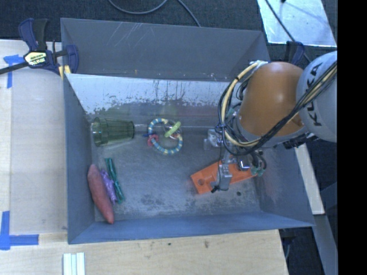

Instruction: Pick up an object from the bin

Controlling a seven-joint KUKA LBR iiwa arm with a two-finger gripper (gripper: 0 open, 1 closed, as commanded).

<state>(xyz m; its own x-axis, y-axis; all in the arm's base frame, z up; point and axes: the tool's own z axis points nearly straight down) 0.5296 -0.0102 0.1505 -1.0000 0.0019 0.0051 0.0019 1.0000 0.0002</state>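
While the gripper [222, 180] sits low over the flat orange piece [201, 181] at the right of the bin's [172, 53] floor, I cannot tell whether it is open or closed on that piece. By my judgement, the orange piece is the 1 being tried for. It lies flat and alone. The green cup [113, 132], ring toy [165, 137] and red carrot-shaped toy [100, 194] lie well apart to the left, leaving room to descend.
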